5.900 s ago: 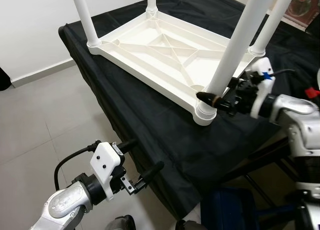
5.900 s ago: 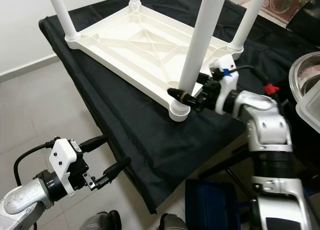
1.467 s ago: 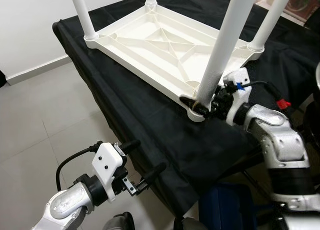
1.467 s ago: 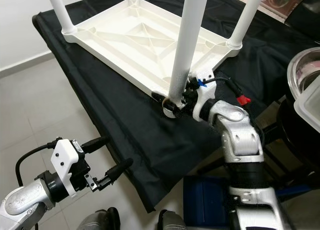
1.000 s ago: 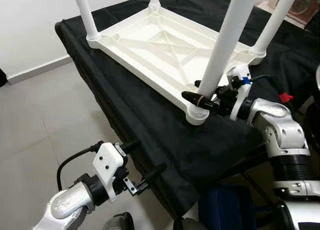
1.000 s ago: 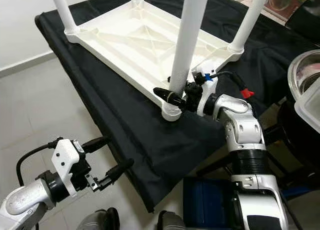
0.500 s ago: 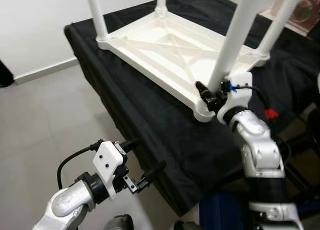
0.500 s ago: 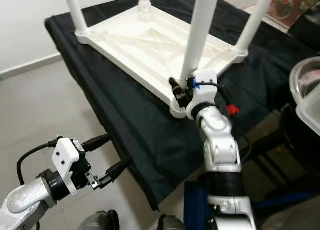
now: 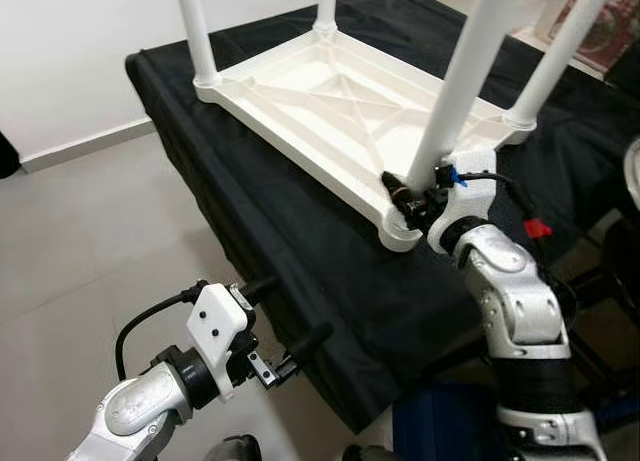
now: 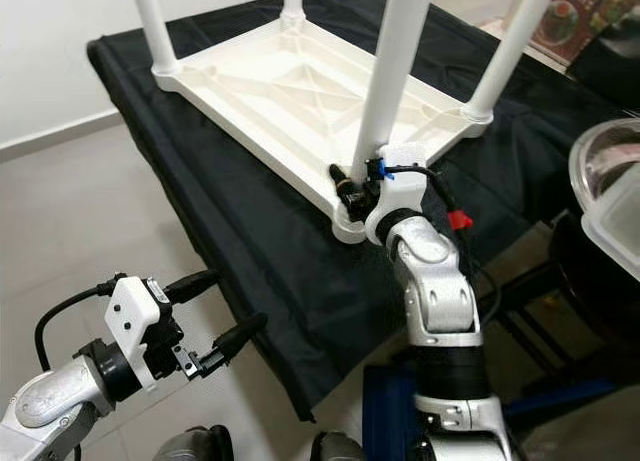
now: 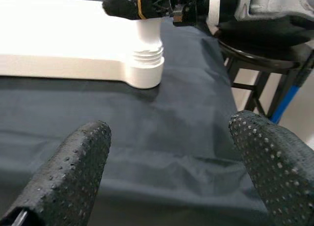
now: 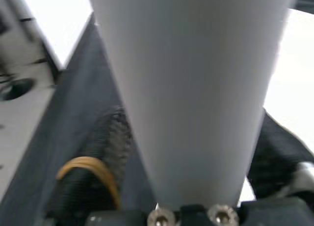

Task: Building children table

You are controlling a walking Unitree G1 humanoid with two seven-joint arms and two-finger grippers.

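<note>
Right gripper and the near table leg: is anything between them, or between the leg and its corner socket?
Nothing visible. The right gripper sits with a finger on either side of the white leg just above the corner socket, where the leg is already seated. The left gripper hangs off the table edge with fingers apart.

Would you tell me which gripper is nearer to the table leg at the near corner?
Right. The right gripper is open around the table leg at its base; the left gripper hovers open, low beside the black cloth.
</note>
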